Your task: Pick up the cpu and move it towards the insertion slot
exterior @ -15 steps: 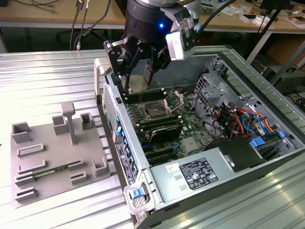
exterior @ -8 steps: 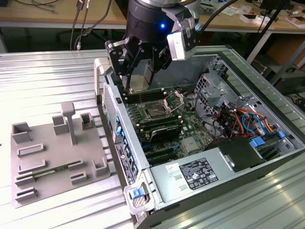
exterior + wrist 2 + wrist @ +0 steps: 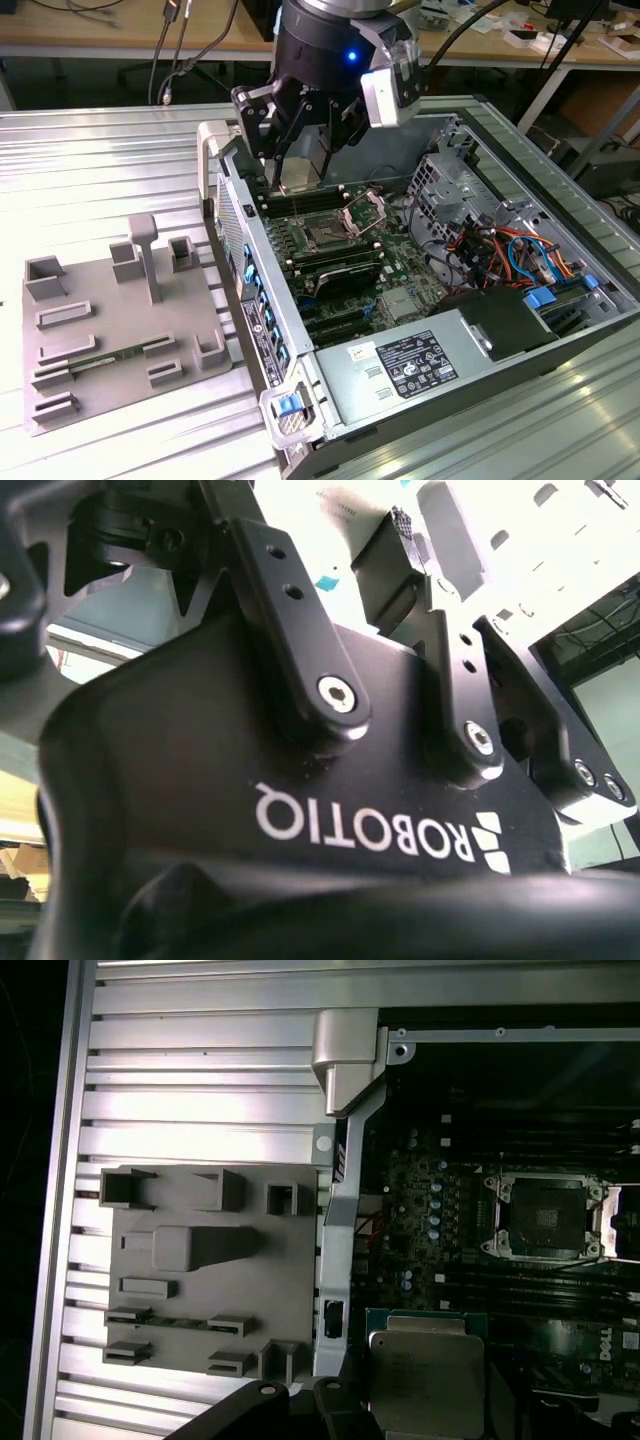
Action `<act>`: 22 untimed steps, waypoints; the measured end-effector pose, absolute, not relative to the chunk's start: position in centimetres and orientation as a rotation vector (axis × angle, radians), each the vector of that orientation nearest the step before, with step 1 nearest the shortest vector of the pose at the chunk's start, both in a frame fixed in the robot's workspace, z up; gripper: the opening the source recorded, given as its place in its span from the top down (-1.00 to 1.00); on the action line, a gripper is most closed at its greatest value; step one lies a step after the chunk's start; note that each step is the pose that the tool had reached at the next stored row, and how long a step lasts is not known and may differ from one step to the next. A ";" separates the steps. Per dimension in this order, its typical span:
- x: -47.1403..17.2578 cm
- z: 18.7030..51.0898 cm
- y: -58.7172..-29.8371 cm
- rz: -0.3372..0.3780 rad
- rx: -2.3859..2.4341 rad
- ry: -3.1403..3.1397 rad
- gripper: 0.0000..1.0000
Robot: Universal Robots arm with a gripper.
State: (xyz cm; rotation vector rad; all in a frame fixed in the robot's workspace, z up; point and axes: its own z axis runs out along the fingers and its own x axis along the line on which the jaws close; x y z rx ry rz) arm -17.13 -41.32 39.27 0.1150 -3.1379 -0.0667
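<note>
Cpu (image 3: 425, 1375) (silvery top, thin green rim) sits clamped between the gripper (image 3: 300, 165) fingers, held above the open computer case (image 3: 560, 250). Insertion slot (image 3: 330, 235) lies just below and ahead of the gripper, uncovered. Grey fixture tray (image 3: 110, 330) rests well aside.

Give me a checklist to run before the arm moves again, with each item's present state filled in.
1. Cpu held in the hand: ok, it hangs between the fingers, clear of the board.
2. Cpu above the open case: ok.
3. Insertion slot open, dark centre exposed: ok.
4. Cpu over the slot: not ok, it sits off to one side in the first wrist view.
5. Cpu corner orientation matching the slot: cannot tell.
6. Grey fixture tray outside the case, out of the path: ok.
</note>
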 end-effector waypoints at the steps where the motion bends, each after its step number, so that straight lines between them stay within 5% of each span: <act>1: -17.0 39.3 -41.3 -0.067 0.115 -3.138 -0.10; 22: -14.6 38.9 -41.3 -0.067 0.115 -3.138 -0.10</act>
